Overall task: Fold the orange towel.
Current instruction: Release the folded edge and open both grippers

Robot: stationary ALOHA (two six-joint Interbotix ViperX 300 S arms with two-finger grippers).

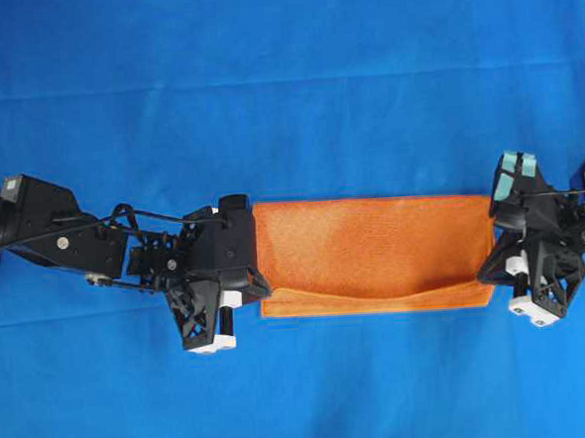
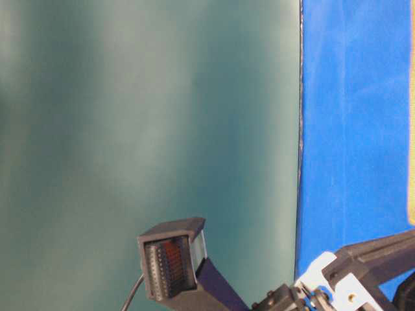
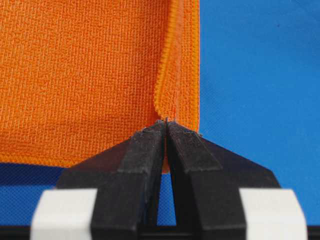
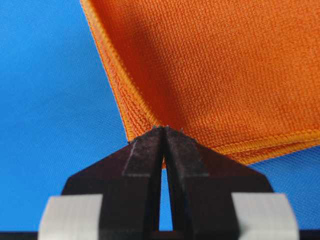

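Observation:
The orange towel (image 1: 374,252) lies folded in half as a wide rectangle on the blue table cloth, its top layer's edge sagging along the front. My left gripper (image 1: 260,288) is shut on the towel's front left corner; the left wrist view shows the pinched hem (image 3: 167,95) rising from the closed fingertips (image 3: 166,124). My right gripper (image 1: 492,266) is shut on the front right corner; in the right wrist view the towel (image 4: 225,70) spreads from the closed tips (image 4: 164,129).
The blue table cloth (image 1: 285,90) covers the whole table. The table-level view shows a teal wall (image 2: 149,116), a camera head (image 2: 172,259) and part of an arm (image 2: 363,265).

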